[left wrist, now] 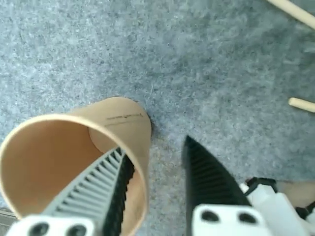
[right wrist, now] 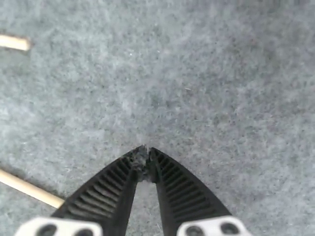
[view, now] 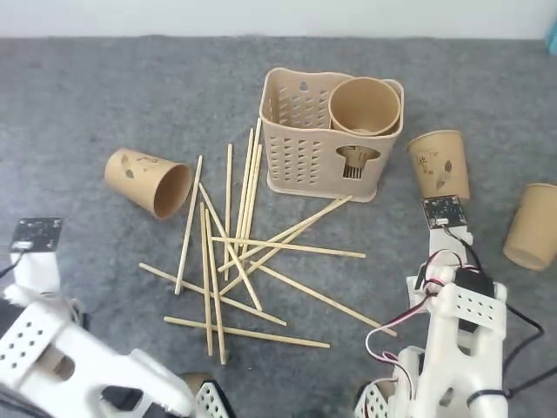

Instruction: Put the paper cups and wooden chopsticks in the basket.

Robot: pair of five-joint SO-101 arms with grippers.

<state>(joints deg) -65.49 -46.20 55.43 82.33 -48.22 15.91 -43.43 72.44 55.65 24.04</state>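
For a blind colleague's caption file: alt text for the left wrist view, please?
The open left gripper straddles the wall of a paper cup standing on grey carpet, with one side inside the cup. Two chopstick ends lie farther off.

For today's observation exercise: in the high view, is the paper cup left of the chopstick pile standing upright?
No, that paper cup lies on its side, its open mouth turned toward the chopsticks.

Basket [view: 300, 148] behind scattered chopsticks [view: 228, 209], first cup [view: 364, 106] inside it; second cup [view: 148, 181] left; third cup [view: 438, 164], fourth cup [view: 531, 225] right of basket.
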